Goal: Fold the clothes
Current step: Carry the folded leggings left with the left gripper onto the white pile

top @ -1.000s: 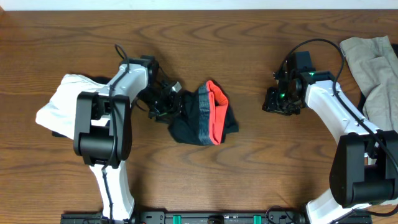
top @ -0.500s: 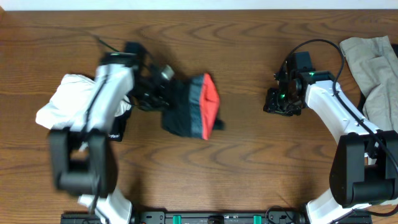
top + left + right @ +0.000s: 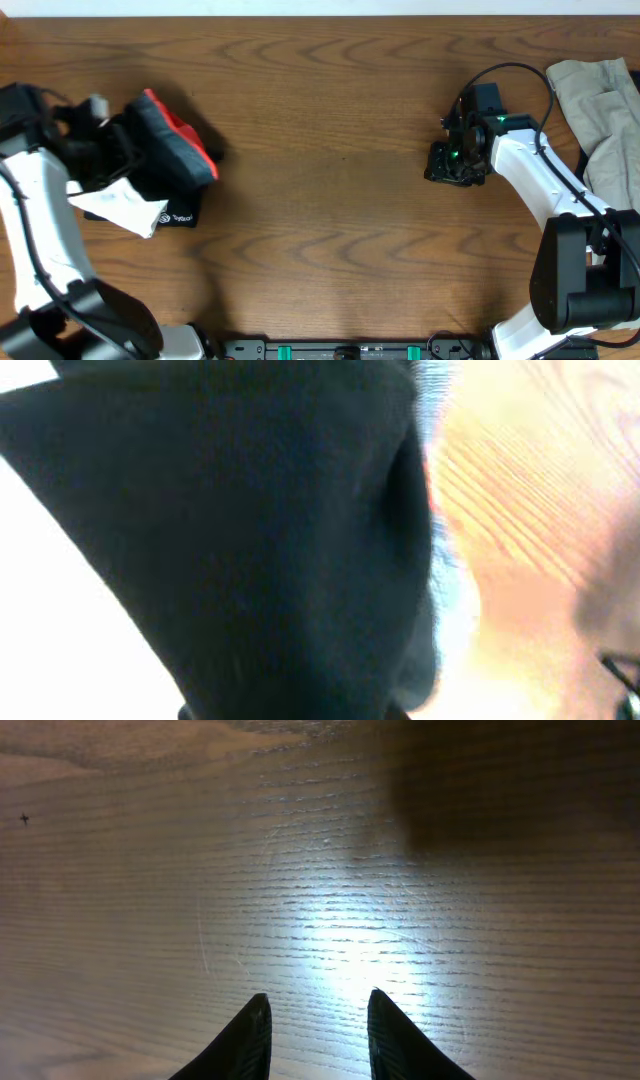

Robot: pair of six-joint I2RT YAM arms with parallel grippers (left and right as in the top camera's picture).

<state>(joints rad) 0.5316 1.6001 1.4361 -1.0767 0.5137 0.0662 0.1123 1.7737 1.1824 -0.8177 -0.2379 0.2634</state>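
Left pincer (image 3: 100,150) gripping black pants (image 3: 165,160).

L arm (image 3: 35,215) swung out to the table's (image 3: 330,200) left edge, its gripper (image 3: 105,150) clamped on the pants (image 3: 165,155). R arm (image 3: 545,180) bent inward over the table's right half, R gripper (image 3: 318,1032) pointing down, fingers slightly apart, nothing between them.
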